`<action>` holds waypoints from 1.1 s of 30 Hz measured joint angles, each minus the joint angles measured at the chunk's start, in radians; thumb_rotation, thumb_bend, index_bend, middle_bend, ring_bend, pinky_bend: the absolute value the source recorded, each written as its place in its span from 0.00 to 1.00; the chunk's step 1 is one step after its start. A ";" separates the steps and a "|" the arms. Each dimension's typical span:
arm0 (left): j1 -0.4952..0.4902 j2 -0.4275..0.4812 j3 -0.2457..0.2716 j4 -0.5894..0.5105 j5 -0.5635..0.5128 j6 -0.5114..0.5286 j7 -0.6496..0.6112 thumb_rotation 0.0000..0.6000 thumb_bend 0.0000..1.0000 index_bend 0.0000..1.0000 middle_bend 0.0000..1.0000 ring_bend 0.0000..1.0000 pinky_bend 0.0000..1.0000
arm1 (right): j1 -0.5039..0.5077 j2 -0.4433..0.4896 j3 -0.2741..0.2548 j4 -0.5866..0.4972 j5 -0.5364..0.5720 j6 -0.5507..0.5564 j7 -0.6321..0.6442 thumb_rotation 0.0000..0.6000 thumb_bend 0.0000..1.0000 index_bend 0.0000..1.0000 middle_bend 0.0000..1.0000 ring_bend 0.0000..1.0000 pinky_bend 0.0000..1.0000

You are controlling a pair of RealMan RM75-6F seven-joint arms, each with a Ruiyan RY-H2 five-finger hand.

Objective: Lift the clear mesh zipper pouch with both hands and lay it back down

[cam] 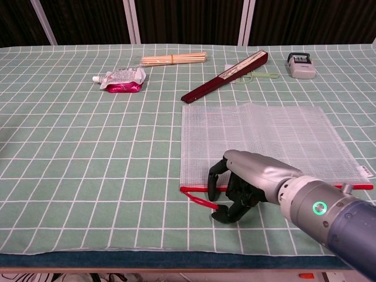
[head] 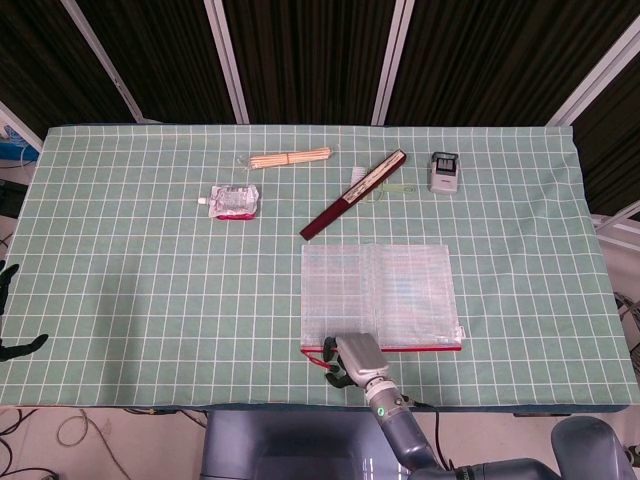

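The right robot hand [cam: 235, 191] sits at the pouch's near-left corner, fingers curled over the red zipper edge [cam: 197, 201], apparently pinching it, though I cannot tell for sure. The clear mesh pouch [cam: 267, 141] lies flat on the bench [cam: 88, 147]. The left robot hand [head: 12, 310] waits open at the left edge; next it must reach in

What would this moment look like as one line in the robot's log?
stage: pouch not lifted | pouch: flat on table | right robot hand: fingers curled at its red zipper edge, grasp unclear | left robot hand: at table's edge, away from pouch
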 measured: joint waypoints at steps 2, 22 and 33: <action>0.000 0.000 0.000 0.000 0.000 0.000 -0.001 1.00 0.00 0.00 0.00 0.00 0.00 | -0.002 -0.005 0.000 0.003 0.001 0.002 -0.001 1.00 0.37 0.53 1.00 1.00 0.99; -0.002 0.000 -0.001 0.001 -0.003 -0.004 -0.008 1.00 0.00 0.00 0.00 0.00 0.00 | -0.010 -0.033 0.017 0.029 0.015 0.005 -0.010 1.00 0.45 0.56 1.00 1.00 0.99; 0.000 0.000 -0.002 0.002 0.001 0.002 -0.015 1.00 0.00 0.00 0.00 0.00 0.00 | -0.019 -0.029 0.012 0.021 0.019 0.010 -0.018 1.00 0.53 0.60 1.00 1.00 0.99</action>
